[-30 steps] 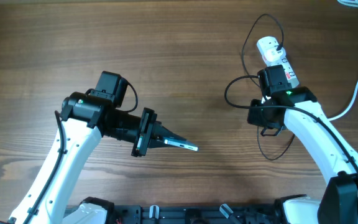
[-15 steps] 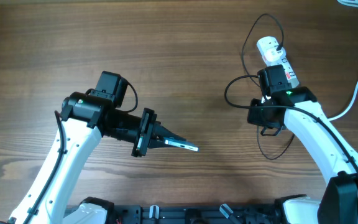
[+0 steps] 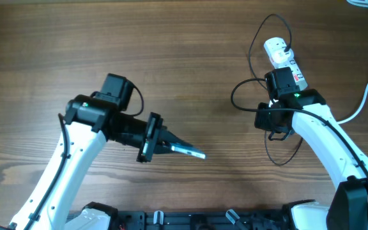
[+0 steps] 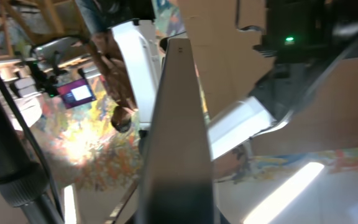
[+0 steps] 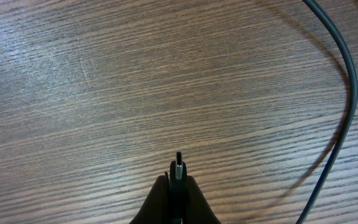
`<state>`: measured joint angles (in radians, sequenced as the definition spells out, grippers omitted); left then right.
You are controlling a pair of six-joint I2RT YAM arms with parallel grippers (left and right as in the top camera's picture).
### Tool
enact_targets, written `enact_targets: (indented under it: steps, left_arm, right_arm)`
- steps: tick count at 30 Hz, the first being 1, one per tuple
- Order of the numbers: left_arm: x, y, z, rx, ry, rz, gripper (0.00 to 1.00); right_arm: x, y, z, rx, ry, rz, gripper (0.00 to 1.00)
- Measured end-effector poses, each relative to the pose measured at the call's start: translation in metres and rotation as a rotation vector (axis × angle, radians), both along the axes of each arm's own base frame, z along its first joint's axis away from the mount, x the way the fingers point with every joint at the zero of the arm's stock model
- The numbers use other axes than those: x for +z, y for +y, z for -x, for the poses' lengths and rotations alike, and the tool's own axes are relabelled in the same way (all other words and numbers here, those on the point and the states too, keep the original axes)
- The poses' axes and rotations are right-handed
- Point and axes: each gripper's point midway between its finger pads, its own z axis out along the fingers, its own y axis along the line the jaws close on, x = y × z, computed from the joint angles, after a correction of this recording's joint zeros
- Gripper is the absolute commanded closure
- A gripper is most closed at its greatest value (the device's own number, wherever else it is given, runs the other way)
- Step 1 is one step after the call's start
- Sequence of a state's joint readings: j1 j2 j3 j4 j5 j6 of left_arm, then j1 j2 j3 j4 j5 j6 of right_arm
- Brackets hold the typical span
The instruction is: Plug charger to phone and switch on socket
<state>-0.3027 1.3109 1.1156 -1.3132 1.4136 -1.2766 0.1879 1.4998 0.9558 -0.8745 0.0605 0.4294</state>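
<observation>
Wood table | left gripper clamps phone edge-on over mid-table | right gripper pinches charger tip near socket | risk: phone, seemingly held by one end, may twist, tip missing port

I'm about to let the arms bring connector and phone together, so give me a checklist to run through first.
1. left gripper shut on phone: ok.
2. right gripper shut on charger, connector sticking out: ok.
3. Connector close to phone: not ok, the arms are far apart.
4. Phone's port turned toward connector: cannot tell.
5. socket switched on: cannot tell.
</observation>
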Motion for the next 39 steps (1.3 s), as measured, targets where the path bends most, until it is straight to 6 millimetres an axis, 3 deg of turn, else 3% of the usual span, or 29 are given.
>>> enact_targets:
  steps: [8, 23, 30, 36, 39]
  left_arm:
    - [-0.001, -0.019, 0.033, -0.141, -0.001, -0.003, 0.96]
    - [-0.006, -0.02, 0.031, -0.142, -0.029, -0.029, 0.96]
    - [-0.035, -0.025, -0.002, -0.076, -0.221, -0.17, 0.96]
    - [-0.075, -0.01, -0.039, 0.014, -0.41, -0.428, 0.96]
    - [-0.077, -0.009, -0.059, 0.017, -0.593, -0.438, 0.96]
  right_arm:
    - [0.0, 0.0, 0.0, 0.0, 0.0, 0.0, 0.96]
    - [0.0, 0.0, 0.0, 0.0, 0.0, 0.0, 0.96]
    - [0.0, 0.0, 0.0, 0.0, 0.0, -0.002, 0.96]
    - [0.0, 0.001, 0.0, -0.017, -0.002, -0.011, 0.96]
    - [0.0, 0.01, -0.003, 0.013, -0.01, -0.054, 0.96]
